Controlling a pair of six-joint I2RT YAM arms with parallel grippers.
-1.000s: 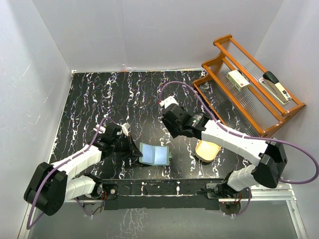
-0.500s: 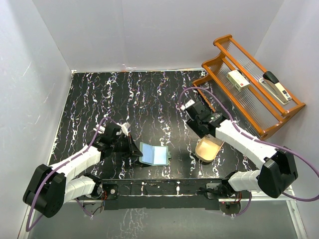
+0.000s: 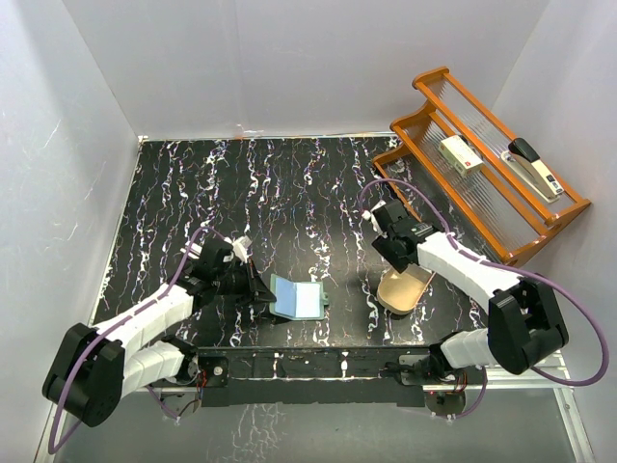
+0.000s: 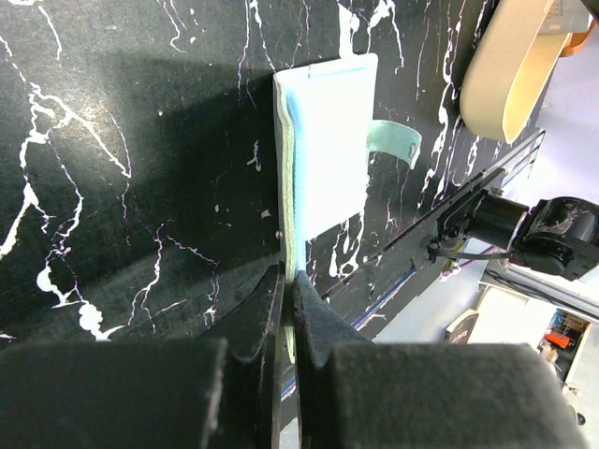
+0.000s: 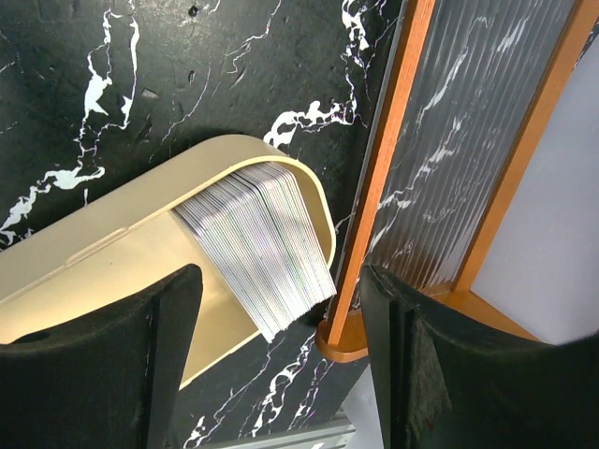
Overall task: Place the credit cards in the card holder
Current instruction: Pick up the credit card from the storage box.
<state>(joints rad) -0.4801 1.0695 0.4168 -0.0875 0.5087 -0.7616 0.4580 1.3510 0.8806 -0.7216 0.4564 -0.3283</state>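
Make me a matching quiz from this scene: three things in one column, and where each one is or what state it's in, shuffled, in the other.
1 sage-green folding wallet
2 cream oval tray
3 black stapler

A on the orange wooden rack
B clamped by the left gripper
C close to the open right gripper

Pairs: 1-B, 2-C, 3-A
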